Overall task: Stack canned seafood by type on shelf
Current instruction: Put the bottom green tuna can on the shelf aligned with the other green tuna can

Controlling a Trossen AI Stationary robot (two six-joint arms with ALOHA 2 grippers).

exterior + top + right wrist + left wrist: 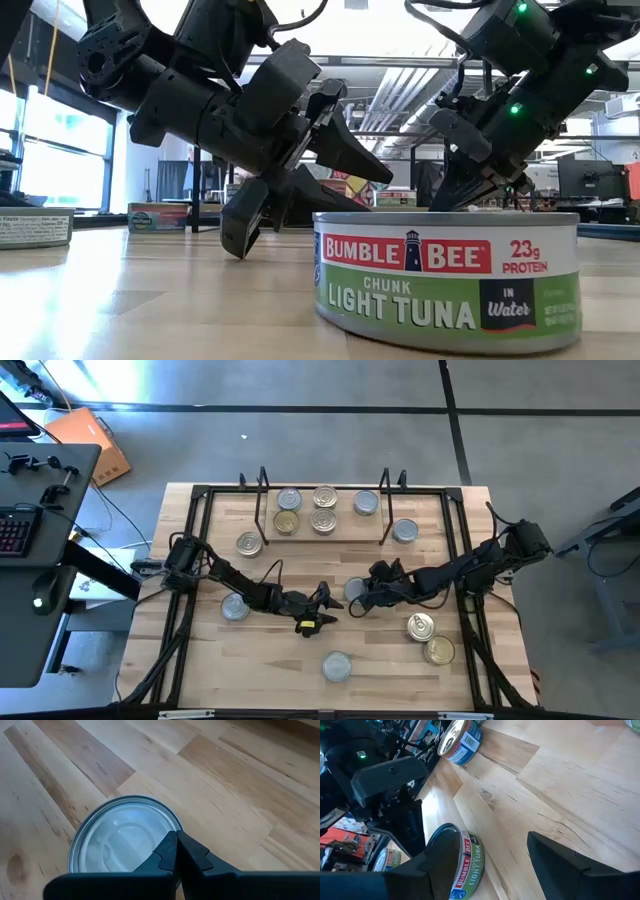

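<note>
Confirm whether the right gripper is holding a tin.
No: the right gripper is shut and empty, its tips above a silver-topped tin on the table.

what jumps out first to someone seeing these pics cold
The two dark arms meeting at mid-table: the left end effector open, the right end effector shut, its tips over a silver-topped tin. Next comes the Bumble Bee light tuna can filling the low view's foreground. At the table's far edge, five tins sit on the shelf.
</note>
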